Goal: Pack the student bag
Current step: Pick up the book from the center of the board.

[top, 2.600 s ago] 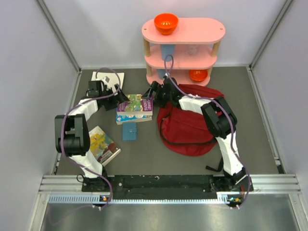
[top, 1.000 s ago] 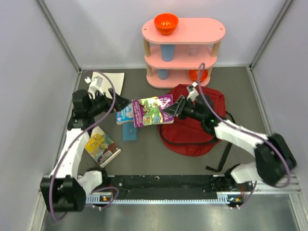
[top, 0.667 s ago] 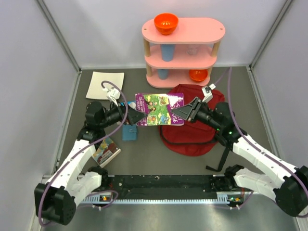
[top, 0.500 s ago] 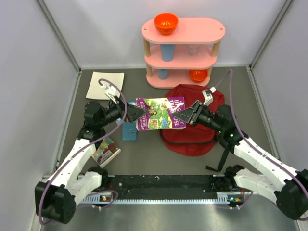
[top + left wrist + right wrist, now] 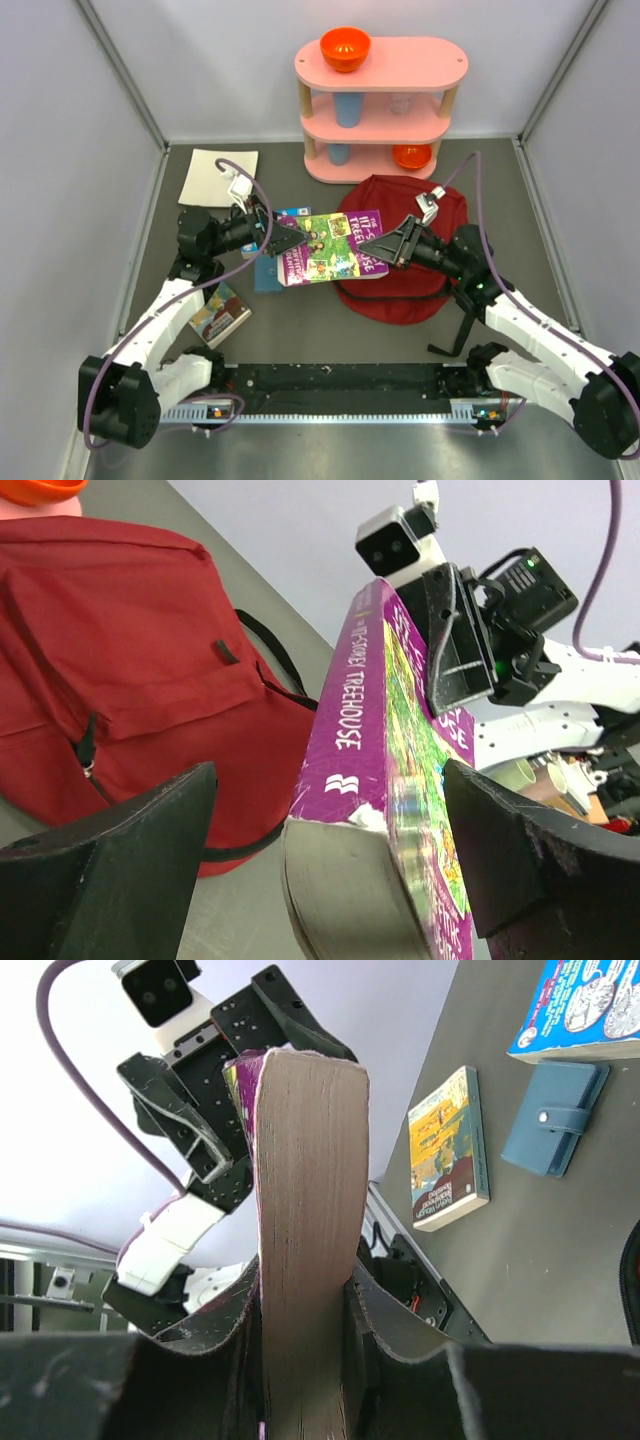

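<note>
Nearest my bases, on the left, a yellow-covered paperback (image 5: 218, 312) lies flat on the grey table (image 5: 330, 335). Just beyond it sits a small blue snap wallet (image 5: 268, 275).

Above the wallet's far side is my left gripper (image 5: 288, 243). Its fingers are spread as wide as they go, one on each side of the near end of a purple "Treehouse" book (image 5: 335, 248). They are not pinching it: my left wrist view shows a clear gap beside the left finger (image 5: 120, 860).

The book hangs in the air between my two arms with its cover facing up. My right gripper (image 5: 378, 245) is clamped on its opposite edge, with the pale page block squeezed between both pads.

A blue book (image 5: 292, 214) shows on the table behind the purple one.

The student bag (image 5: 415, 210), dark red with black straps, lies flat on the table to the right. It sits under my right gripper and the purple book's right end.

Far left, a white sheet (image 5: 218, 176) lies by the wall.

At the back stands a pink three-tier shelf (image 5: 420, 62), just behind the bag. It carries an orange bowl (image 5: 345, 47) on top, a blue cup (image 5: 347, 108) on the middle tier and another orange bowl (image 5: 411, 155) on the bottom.
</note>
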Tool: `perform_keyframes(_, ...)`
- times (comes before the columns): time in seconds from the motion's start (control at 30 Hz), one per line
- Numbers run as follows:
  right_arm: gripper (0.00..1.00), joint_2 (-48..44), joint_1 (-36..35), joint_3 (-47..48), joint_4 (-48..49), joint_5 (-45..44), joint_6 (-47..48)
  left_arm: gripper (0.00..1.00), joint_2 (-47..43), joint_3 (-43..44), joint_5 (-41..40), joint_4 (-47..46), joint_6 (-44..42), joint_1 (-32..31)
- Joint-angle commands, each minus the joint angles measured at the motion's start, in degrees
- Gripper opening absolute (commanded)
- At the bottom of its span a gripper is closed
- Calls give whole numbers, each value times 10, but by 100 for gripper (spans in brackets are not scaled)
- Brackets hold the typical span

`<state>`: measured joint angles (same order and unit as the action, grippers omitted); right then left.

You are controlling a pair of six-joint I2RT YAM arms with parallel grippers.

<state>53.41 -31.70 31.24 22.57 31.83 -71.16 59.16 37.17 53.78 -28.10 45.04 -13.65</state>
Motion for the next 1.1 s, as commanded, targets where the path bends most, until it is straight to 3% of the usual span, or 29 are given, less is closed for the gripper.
perform_keyframes(0.0, 0, -6, 7, 22, 93, 12, -16, 98, -13, 5, 56, -47, 0, -1)
perform_keyframes(0.03, 0, -2, 9, 23, 89, 12, -11, 95, -15, 5, 59, -43, -2, -1)
perform_keyframes(0.13, 0, 7, 8, 23, 97, 20, -12, 72, -22, 1, 64, -43, 1, -1)
perform_keyframes(0.17, 0, 8, 9, 23, 98, 24, -13, 55, -25, 2, 66, -45, 1, -1)
perform_keyframes(0.23, 4, 4, 9, 22, 89, 21, 0, 44, -26, 4, 67, -50, 9, -2)
perform_keyframes(0.27, 12, 1, 8, 22, 74, 18, 7, 31, -27, 4, 68, -56, 13, -2)
perform_keyframes(0.33, 31, -4, 9, 27, 53, 18, 35, 24, -24, 13, 64, -52, 15, -1)
perform_keyframes(0.37, 53, -8, 9, 29, 44, 20, 48, 19, -22, 18, 68, -52, 17, -1)
perform_keyframes(0.4, 60, -10, 9, 33, 19, 20, 62, 8, -19, 21, 70, -52, 26, -1)
perform_keyframes(0.47, 74, -13, 9, 41, -2, 19, 107, 3, -3, 31, 84, -67, 41, -1)
perform_keyframes(0.57, 87, -9, 9, 55, -38, 27, 158, 0, 26, 34, 113, -144, 104, -1)
perform_keyframes(0.8, 91, 3, 9, 69, -86, 31, 261, 0, 102, 37, 163, -410, 317, -1)
perform_keyframes(0.83, 92, 11, 9, 68, -81, 39, 269, 0, 116, 39, 173, -493, 355, -1)
perform_keyframes(0.93, 91, 19, 13, 58, -26, 65, 254, 0, 142, 41, 182, -573, 417, -1)
perform_keyframes(1.07, 85, 21, 13, 37, 63, 101, 198, 0, 163, 40, 187, -610, 449, -1)
